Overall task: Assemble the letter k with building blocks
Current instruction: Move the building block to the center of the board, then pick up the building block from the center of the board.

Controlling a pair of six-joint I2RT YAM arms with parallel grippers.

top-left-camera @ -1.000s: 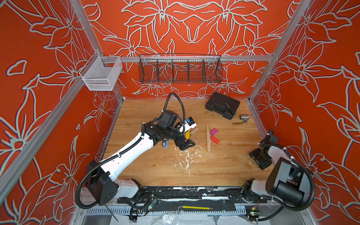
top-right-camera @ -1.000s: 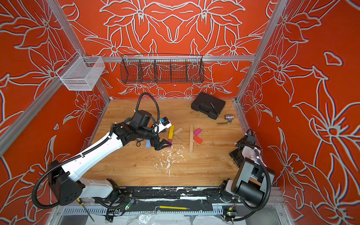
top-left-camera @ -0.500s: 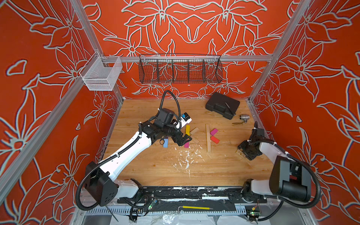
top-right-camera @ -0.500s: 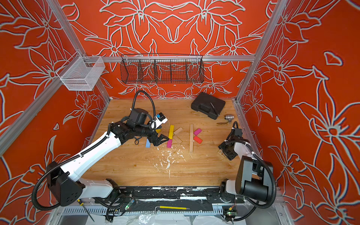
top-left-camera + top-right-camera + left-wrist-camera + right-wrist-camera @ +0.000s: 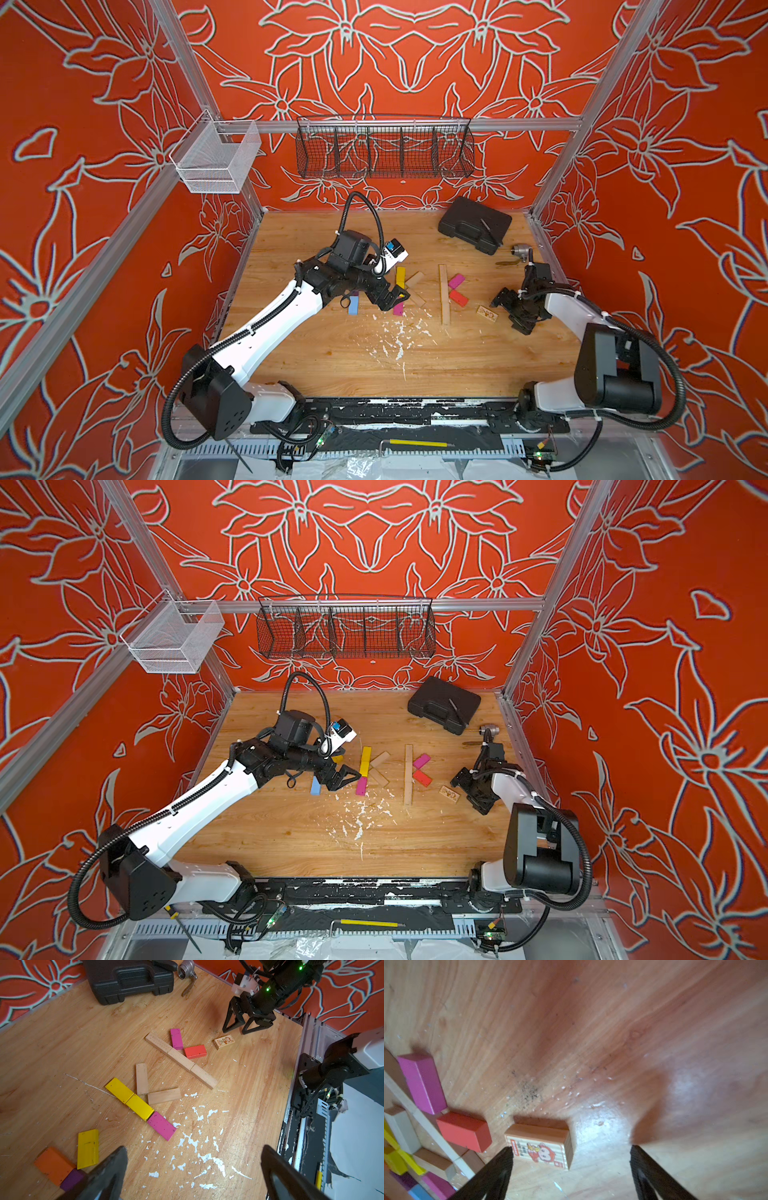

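- Left gripper (image 5: 346,782) has drawn back left, jaws spread, beside the yellow-magenta column (image 5: 364,769).
- Right gripper (image 5: 234,1031) has swung in from the right edge, jaws wide, empty.
- Printed block (image 5: 487,313) now lies flat just left of it.

In the left wrist view a finger of the left gripper (image 5: 193,1149) hides part of the purple block (image 5: 71,1179), and in the right wrist view the picture edge cuts the blurred light blue block (image 5: 419,1192).

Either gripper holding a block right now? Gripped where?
Nothing held. Left gripper open, empty; right gripper open, printed wooden block lying free beside it.
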